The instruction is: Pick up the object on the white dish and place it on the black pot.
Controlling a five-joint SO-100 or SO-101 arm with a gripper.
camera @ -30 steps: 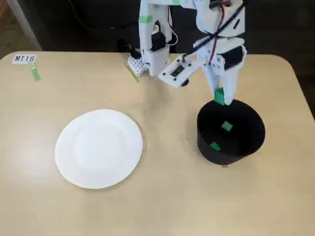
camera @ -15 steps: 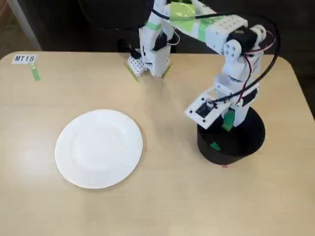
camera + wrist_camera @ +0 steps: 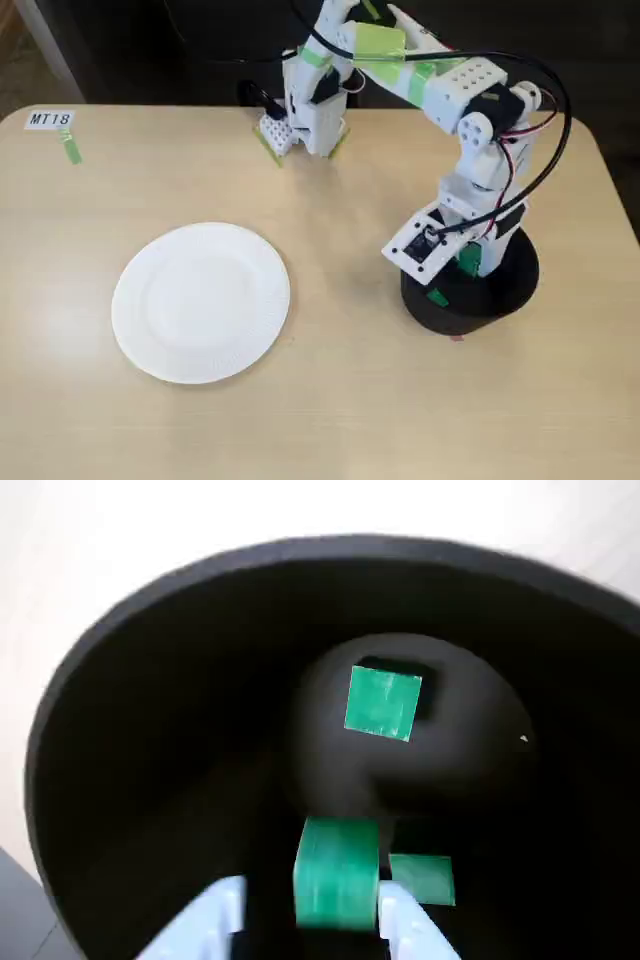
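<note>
Inside the pot (image 3: 120, 780), the block (image 3: 337, 872) sits between the white fingertips of the gripper (image 3: 315, 920), low over the floor; whether the jaws pinch it or have let go I cannot tell. Two other green pieces (image 3: 382, 702) lie on the pot's bottom. In the fixed view the plate (image 3: 201, 302) lies well apart, bare.

lab/test bench | beige table (image 3: 330, 420) | label "MT18" (image 3: 50, 119) | tape marks
</note>
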